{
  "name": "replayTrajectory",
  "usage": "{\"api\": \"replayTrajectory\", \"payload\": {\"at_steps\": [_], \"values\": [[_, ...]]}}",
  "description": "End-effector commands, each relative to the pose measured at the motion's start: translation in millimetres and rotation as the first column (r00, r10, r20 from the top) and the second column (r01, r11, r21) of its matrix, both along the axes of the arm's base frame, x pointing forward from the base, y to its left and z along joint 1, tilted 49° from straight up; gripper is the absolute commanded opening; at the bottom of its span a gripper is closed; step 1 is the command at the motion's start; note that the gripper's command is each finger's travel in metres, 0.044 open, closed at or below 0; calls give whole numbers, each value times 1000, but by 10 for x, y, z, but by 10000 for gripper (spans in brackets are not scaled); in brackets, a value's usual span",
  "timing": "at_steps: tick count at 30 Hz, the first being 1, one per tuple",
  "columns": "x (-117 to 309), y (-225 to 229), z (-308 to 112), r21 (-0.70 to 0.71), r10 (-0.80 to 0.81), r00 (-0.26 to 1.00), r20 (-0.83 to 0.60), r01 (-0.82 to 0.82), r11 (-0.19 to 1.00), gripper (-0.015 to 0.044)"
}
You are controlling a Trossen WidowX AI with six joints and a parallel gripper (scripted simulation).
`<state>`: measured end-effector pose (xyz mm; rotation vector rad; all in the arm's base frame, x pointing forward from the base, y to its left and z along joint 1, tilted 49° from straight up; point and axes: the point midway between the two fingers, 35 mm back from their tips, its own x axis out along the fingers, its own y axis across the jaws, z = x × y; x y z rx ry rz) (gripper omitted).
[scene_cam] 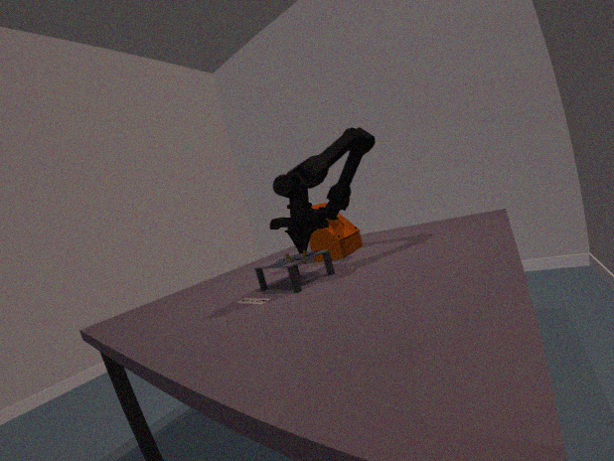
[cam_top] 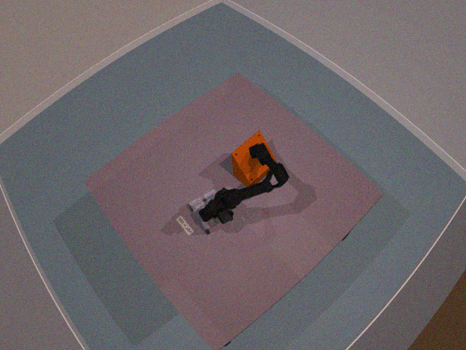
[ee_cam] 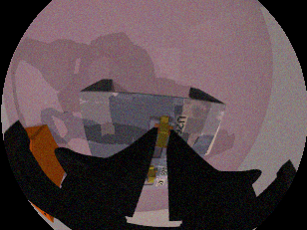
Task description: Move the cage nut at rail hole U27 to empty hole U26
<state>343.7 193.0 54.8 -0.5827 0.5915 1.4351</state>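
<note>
"What was the setting?"

"A dim room with pale walls and a blue floor, and in it a pinkish surface (cam_top: 271, 241) (scene_cam: 378, 318)."

"And from the left, in the view from above?"

"First a small printed card (cam_top: 185, 225) (scene_cam: 254, 301), flat on the surface. Just beside it stood the raised rail plate (cam_top: 197, 204) (scene_cam: 274, 265) (ee_cam: 127, 106), on short dark legs."

"And the jaws (scene_cam: 302, 251)?"

"Over the plate, pointing down, nearly together and clamped on the brass-coloured cage nut (ee_cam: 162, 135). That nut was at the plate, by the printed lettering; I couldn't tell which hole it was over, or whether its wings were through. The other nut (ee_cam: 152, 173) sat nearer the bottom of the wrist view."

"Which way did the held one point?"

"Its long axis ran up and down the wrist view, roughly in line with the gap between the jaws and across the plate's long edge. Its tilt I couldn't judge."

"Last, on the right?"

"The orange base block (cam_top: 245, 148) (scene_cam: 343, 243), with the arm bending back over it."

"What could have gone wrong?"

"Pressed down off-centre, the nut might have caught one wing on the hole's rim and clipped in crooked. Opened too early, the jaws could have dropped it; opened wide or swung sideways, they could have nudged its neighbour."
</note>
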Motion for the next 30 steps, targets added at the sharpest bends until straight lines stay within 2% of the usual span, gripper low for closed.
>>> {"api": "replayTrajectory", "payload": {"at_steps": [1,30], "values": [[5,-5,7,-3,-8,1000,7,8,1000,24],[-7,-2,5,-4,-25,999,21,25,1000,24]]}}
